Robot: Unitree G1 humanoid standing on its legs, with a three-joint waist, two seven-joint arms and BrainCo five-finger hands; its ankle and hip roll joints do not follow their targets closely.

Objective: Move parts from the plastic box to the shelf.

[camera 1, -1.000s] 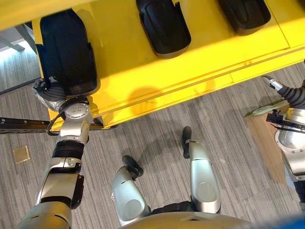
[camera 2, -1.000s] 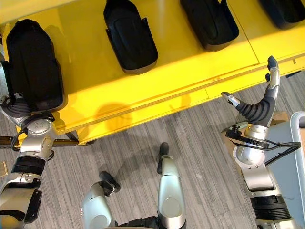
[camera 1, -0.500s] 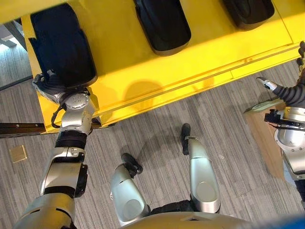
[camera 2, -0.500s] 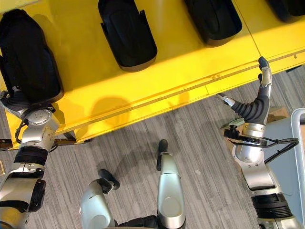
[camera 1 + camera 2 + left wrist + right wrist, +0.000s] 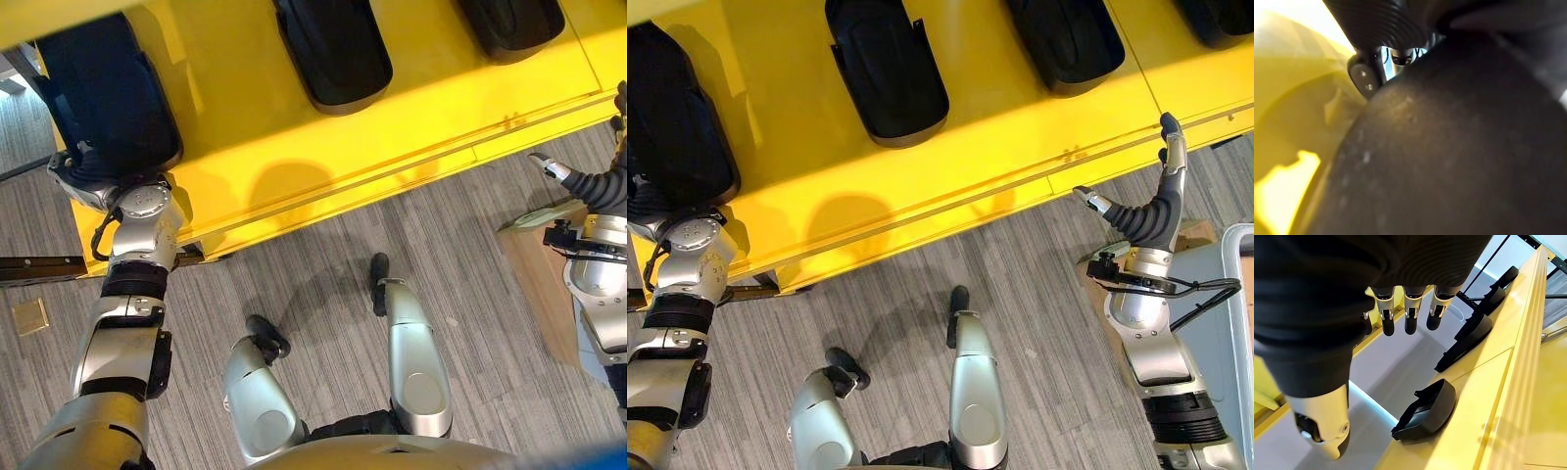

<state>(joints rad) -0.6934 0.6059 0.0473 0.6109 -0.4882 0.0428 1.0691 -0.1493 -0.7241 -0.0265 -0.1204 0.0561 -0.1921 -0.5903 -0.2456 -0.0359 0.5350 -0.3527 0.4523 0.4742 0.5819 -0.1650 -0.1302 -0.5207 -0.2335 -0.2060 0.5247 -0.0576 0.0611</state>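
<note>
Left hand [image 5: 83,176] shifted leftward with black part [image 5: 103,98] on yellow shelf [image 5: 294,176], grip unclear; right hand [image 5: 1156,211] fingers straight, empty; no legible writing.

Silver-grey arms; dark ribbed wrist covers; dark-tipped fingers [image 5: 1409,316].

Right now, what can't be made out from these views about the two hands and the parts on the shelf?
- Left hand: fingers hidden under the black part at the shelf's left end; the left wrist view is too close to show the grip.
- That part's top is cut by the eye view's edge.
- The plastic box: only partly in frame.
- Right hand: open, empty beside the shelf edge; whether it touches is unclear.
</note>
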